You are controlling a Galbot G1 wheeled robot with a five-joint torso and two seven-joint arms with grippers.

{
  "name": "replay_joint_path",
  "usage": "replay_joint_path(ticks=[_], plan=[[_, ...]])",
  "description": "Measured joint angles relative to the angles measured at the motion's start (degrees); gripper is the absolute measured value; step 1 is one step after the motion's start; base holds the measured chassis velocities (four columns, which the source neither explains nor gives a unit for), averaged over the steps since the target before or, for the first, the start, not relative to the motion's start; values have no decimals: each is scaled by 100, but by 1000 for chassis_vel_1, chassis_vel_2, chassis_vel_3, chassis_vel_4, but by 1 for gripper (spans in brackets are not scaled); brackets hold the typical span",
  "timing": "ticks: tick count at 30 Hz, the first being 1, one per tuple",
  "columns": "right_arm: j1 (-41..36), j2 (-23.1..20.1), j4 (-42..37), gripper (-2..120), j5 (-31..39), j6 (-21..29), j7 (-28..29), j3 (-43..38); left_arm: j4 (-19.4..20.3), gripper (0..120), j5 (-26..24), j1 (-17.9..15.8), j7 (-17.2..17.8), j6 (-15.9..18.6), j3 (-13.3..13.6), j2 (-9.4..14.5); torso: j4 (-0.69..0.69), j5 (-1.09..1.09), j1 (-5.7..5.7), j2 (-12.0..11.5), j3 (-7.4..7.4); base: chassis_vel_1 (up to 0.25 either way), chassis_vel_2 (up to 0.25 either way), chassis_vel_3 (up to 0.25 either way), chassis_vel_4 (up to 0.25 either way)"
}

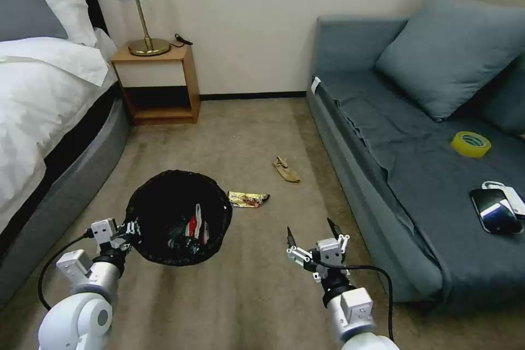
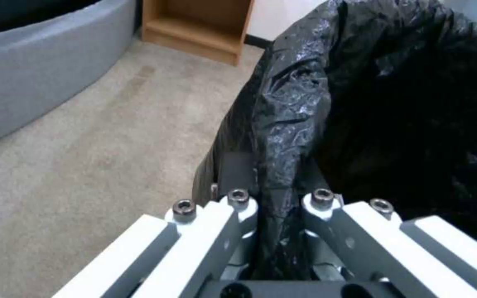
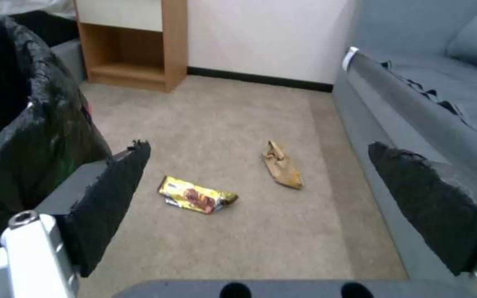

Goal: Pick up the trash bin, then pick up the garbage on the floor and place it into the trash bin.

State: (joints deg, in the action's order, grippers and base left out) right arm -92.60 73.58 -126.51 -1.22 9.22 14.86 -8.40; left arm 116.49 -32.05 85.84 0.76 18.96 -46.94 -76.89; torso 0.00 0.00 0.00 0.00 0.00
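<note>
1. The sofa [image 1: 415,136] fills the head view from 1 to 4 o'clock, with a yellow tape roll [image 1: 471,144] and a black phone [image 1: 495,210] on its seat.
2. The bed [image 1: 49,115] takes up the 9 to 11 o'clock side, and a wooden nightstand [image 1: 158,85] stands by the wall at 11 o'clock with a lamp [image 1: 136,5] on top.
3. The trash bin [image 1: 179,216], lined with a black bag, sits at 7 o'clock in the head view; a red-and-white carton [image 1: 195,227] and a dark bottle [image 1: 183,243] lie inside it.
4. The left tool [image 1: 129,229] is closed on the bin's rim at the bin's 9 o'clock edge, with bag plastic pinched between its fingers [image 2: 238,207].
5. The right tool [image 1: 311,232] hovers at 5 o'clock, spread wide and holding nothing.
6. A tan scrap [image 1: 286,169] lies on the carpet near the centre, close to the sofa front.
7. A gold wrapper [image 1: 248,199] lies on the carpet just beside the bin, at the bin's 2 o'clock.
</note>
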Motion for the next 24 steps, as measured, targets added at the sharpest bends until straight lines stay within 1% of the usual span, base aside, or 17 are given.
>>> replay_joint_path(ticks=[24], plan=[[257, -150, 133, 100, 183, 116, -48, 92, -91, 4, 11, -103, 45, 19, -158, 137, 1, 0, 0, 0, 0, -67, 69, 64, -68]])
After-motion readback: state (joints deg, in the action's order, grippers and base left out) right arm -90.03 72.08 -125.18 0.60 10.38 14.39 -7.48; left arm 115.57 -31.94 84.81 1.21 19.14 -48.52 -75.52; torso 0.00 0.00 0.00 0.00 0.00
